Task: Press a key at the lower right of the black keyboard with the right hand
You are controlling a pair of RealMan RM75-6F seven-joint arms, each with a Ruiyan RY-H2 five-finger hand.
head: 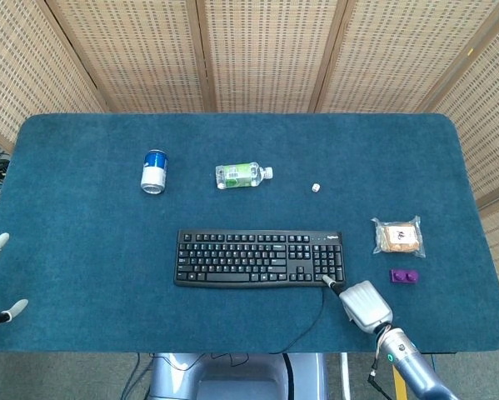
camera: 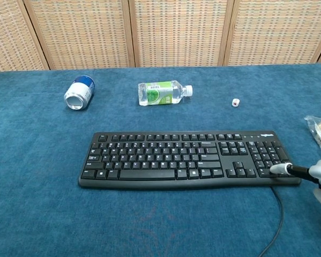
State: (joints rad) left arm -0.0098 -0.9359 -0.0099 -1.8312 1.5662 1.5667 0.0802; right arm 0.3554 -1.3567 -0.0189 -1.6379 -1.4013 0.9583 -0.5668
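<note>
The right hand (head: 365,304) is clenched, one finger (camera: 282,169) extended. Its tip touches a key at the black keyboard's (camera: 187,159) lower-right corner.

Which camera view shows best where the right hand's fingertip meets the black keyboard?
The chest view: the fingertip shows from the side on the bottom row at the lower right of the black keyboard. The head view shows the whole right hand from above, but the contact is small.
</note>
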